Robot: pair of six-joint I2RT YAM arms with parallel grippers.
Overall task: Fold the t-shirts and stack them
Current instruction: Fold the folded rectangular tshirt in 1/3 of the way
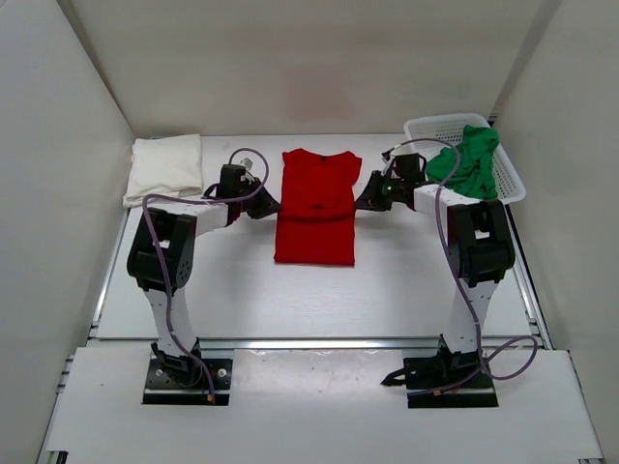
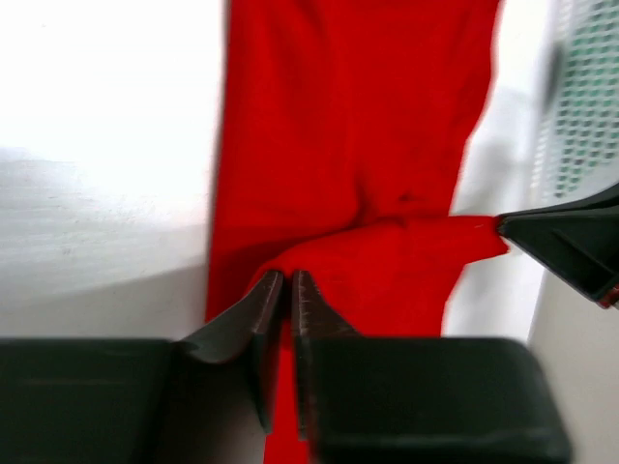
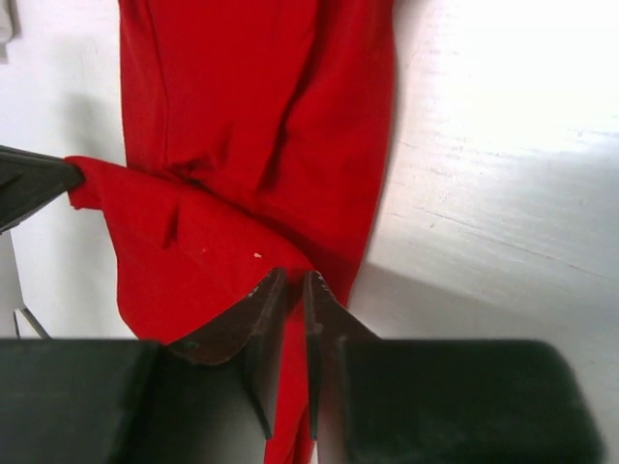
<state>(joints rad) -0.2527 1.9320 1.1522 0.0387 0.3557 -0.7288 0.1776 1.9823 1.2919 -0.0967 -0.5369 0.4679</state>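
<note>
Red t-shirt (image 1: 316, 208), laid flat on the table (image 1: 406, 290) between the arms, fold in hand: opposite side edges are clamped by left gripper (image 2: 286, 280) and right gripper (image 3: 287, 280); letting go of the fold and backing away is judged to be needed next.

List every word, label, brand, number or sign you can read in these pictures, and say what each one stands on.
No text can be read in any of the three views.
The red t-shirt, the cream-white t-shirt and the green t-shirt are plain, with no print or tag showing.
The white mesh basket shows no legible marking.
</note>
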